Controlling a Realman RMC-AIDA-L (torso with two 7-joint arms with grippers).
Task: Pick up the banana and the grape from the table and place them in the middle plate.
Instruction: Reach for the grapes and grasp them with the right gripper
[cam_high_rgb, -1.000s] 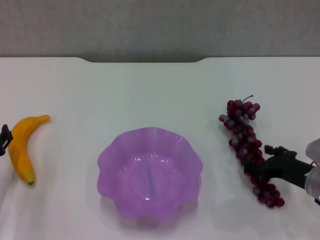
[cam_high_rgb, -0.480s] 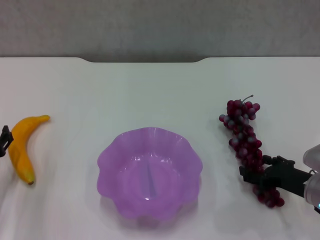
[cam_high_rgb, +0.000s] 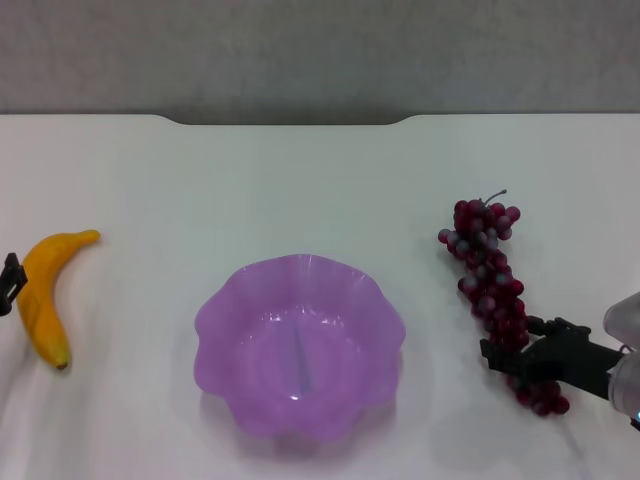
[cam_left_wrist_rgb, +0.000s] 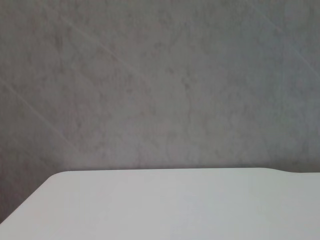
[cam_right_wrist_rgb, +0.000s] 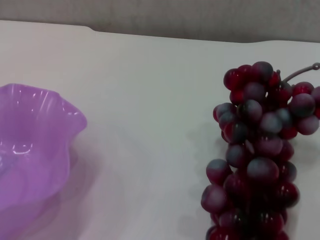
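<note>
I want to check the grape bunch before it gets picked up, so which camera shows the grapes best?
The head view: it shows the whole grape bunch on the table, stem to narrow end, with the right gripper over its narrow end. The right wrist view shows only the wide stem end, close up. The left wrist view shows none of it.

The middle plate (cam_high_rgb: 299, 346) looks like translucent purple plastic, smooth and glossy, with bright glints along its wavy rim. The grape (cam_high_rgb: 495, 290) has shiny dark red beads, some dulled by a frosted grey bloom, while the banana (cam_high_rgb: 42, 294) has a smooth, softly matt yellow-orange skin. The table (cam_high_rgb: 300, 190) is a plain white, smooth, matt surface.
</note>
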